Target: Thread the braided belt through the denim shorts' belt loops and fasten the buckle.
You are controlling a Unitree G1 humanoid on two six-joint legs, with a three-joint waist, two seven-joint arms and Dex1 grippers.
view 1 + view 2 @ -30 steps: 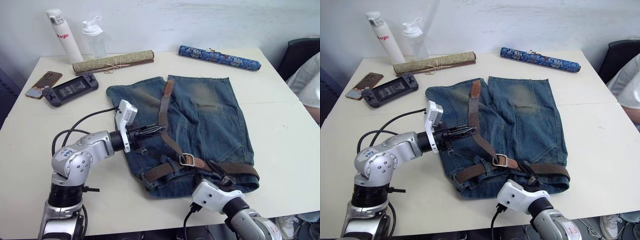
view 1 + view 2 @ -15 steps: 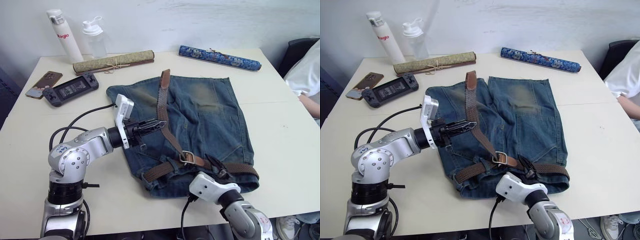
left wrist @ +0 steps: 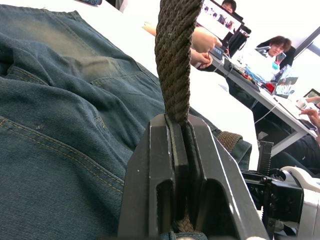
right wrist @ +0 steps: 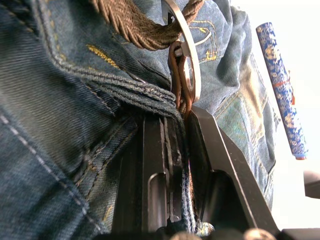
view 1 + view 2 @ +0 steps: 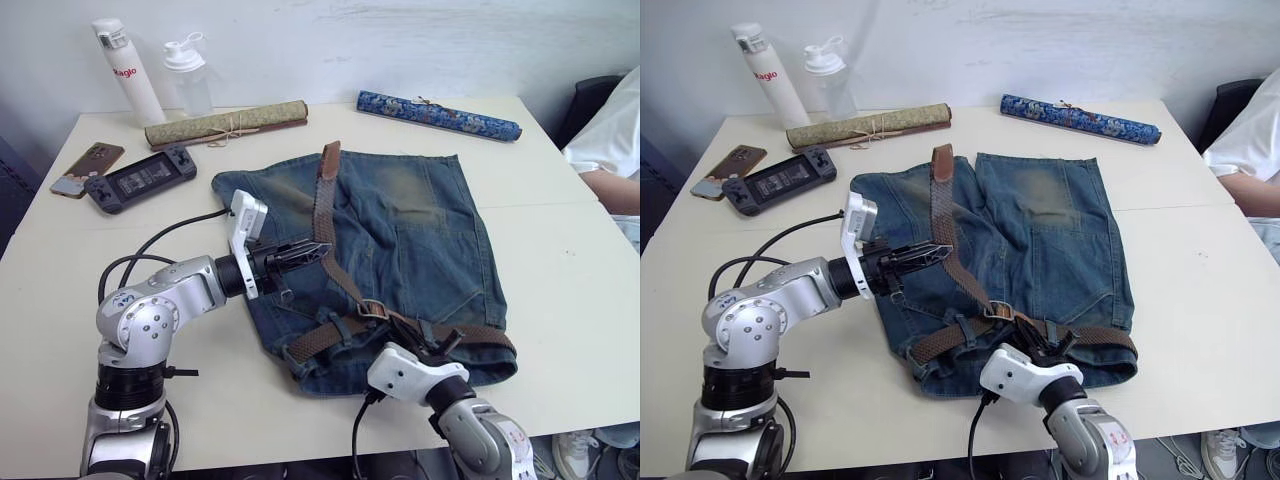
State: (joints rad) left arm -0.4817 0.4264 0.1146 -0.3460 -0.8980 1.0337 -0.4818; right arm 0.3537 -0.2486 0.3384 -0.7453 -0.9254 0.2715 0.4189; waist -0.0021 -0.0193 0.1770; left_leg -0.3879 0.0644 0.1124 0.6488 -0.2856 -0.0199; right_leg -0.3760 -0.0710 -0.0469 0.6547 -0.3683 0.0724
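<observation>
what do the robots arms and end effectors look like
Both arms have silver-grey metallic rounded joint housings, a white block at each wrist and black cables looping off them. The left end effector and right end effector are black, each with two flat-sided fingers. A small blue marking sits on the left arm's joint.

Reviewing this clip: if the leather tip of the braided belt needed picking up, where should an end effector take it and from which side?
Grip the leather tip across its narrow width, coming from above at the far hem of the denim shorts. It sticks up off the denim there, so it is probably easiest to get a finger under there.
</observation>
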